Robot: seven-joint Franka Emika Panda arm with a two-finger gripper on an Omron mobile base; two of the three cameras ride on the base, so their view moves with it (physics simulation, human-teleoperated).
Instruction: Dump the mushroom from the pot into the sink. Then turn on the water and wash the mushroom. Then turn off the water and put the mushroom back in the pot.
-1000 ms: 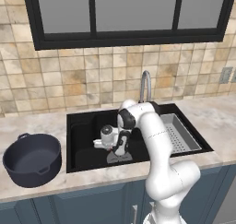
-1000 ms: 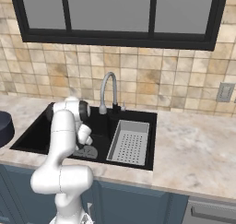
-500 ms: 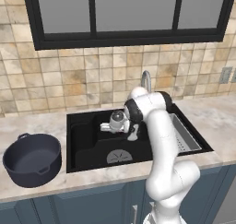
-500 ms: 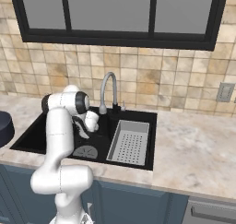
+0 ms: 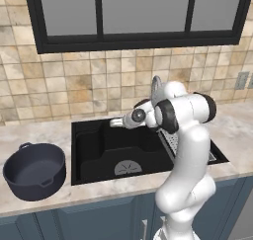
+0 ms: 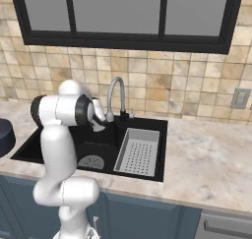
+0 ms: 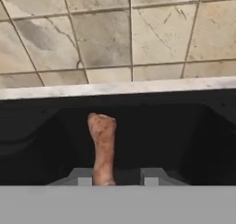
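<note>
The gripper (image 7: 114, 179) is clamping the mushroom (image 7: 103, 147) between narrowed jaws, the mushroom's long axis projecting straight out past the fingertips. It is hanging above the sink (image 5: 94, 157). The pot (image 5: 34, 171) is sitting well apart on the counter to the gripper's left, which is probably the direction of the coming carry.

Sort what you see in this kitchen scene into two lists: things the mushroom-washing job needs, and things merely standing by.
Needed: mushroom, held by the gripper; pot; sink; faucet.
Standing by: strainer tray; window; wall outlet.
</note>
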